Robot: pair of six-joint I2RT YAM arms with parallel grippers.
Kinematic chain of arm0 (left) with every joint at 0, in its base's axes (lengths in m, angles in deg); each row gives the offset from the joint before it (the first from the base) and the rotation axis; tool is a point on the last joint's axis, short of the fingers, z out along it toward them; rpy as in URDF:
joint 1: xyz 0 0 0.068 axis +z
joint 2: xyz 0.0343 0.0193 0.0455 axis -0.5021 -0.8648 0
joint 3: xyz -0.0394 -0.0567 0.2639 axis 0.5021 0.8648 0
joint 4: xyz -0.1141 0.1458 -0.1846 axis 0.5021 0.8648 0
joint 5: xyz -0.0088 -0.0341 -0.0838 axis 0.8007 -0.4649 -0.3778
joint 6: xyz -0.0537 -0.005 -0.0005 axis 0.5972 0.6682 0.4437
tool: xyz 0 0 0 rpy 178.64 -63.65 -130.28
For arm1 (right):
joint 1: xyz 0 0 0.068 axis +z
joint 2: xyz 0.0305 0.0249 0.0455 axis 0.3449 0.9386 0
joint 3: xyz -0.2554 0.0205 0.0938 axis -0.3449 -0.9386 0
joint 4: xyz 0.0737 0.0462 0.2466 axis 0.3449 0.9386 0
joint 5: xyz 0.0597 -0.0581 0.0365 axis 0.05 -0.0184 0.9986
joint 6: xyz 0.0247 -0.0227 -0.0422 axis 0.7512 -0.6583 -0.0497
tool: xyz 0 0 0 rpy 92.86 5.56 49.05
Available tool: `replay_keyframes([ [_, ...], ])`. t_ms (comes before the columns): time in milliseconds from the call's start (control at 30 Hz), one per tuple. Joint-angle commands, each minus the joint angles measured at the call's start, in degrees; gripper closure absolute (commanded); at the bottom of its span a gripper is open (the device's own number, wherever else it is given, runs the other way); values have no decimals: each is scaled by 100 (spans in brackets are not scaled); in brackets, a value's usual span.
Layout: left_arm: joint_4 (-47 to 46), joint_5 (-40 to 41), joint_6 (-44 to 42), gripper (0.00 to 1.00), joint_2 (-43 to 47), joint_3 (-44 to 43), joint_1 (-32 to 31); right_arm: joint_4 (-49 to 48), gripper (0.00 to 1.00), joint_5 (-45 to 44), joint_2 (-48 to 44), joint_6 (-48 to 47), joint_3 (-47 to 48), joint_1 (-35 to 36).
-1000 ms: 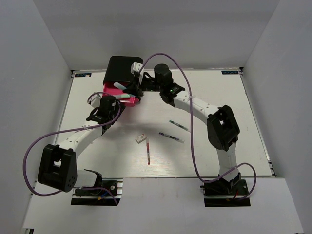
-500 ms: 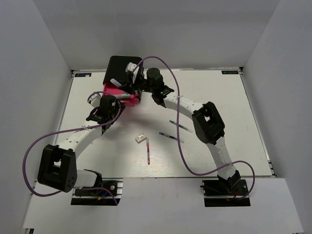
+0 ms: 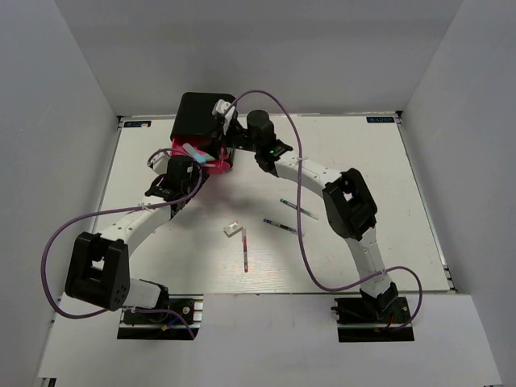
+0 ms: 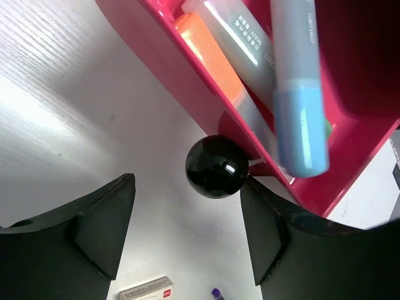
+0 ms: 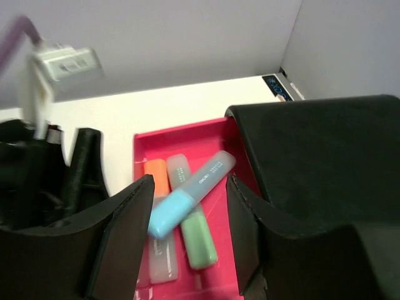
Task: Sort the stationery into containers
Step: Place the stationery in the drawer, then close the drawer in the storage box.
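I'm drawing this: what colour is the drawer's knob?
The knob is shiny black, clearest in the left wrist view.

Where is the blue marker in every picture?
Top view: blue marker, up and left of centre, at the pink drawer.
Left wrist: upper right, cap pointing down.
Right wrist: low middle, slanting.
Shared landmark: the pink drawer.

Blue-capped marker (image 5: 190, 194) slants over other markers (image 5: 200, 247) inside open pink drawer (image 5: 200, 140).
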Motion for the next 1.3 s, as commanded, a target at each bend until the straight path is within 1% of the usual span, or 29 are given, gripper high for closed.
replay_keyframes([
  [0, -369, -18, -129, 22, 17, -292, 32, -252, 44, 222, -807, 365, -201, -119],
  [33, -421, -18, -130, 23, 17, -292, 32, -313, 44, 196, -1078, 418, -429, -172],
  [67, -483, -18, -182, 23, 17, -292, 32, -392, 44, 204, -1168, 418, -536, -216],
  [100, -483, -18, -182, 23, 17, -292, 32, -454, 44, 196, -1255, 418, -798, -347],
  [167, -624, 43, -252, 23, 17, -292, 32, -542, 44, 187, -1597, 542, -1281, -392],
  [200, -685, 43, -253, 23, 17, -292, 32, -551, 44, 196, -1669, 541, -1397, -549],
  [233, -685, 96, -305, 23, 17, -292, 32, -560, 44, 213, -1930, 507, -1633, -585],
  [267, -685, 96, -305, 23, 17, -370, 32, -551, 44, 196, -1933, 480, -1905, -646],
  [300, -685, 96, -305, 23, -62, -458, 32, -569, 44, 222, -2185, 489, -2047, -777],
  [333, -685, 148, -305, 23, -62, -459, 32, -560, 44, 248, -2266, 489, -2449, -831],
  [400, -685, 149, -358, 23, -133, -643, 32, -551, 44, 309, -2573, 278, -2732, -1041],
  [433, -633, 201, -358, 23, -281, -696, 32, -534, 44, 327, -2653, 243, -3082, -1068],
  [467, -633, 202, -358, 22, -334, -696, 32, -507, 44, 336, -2845, 112, -3199, -1138],
  [633, -510, 202, -358, 22, -765, -1214, 32, -244, 43, 424, -3172, -205, -3770, -1569],
  [767, -510, 202, -244, 22, -950, -1355, 32, -182, 43, 503, -3488, -267, -4279, -1859],
  [933, -562, 202, -244, 22, -1152, -1557, 32, -173, 43, 547, -3787, -250, -4667, -2157],
  [1267, -615, 140, -138, 22, -1583, -2006, 32, -24, 43, 644, -4025, -425, -4957, -2483],
])
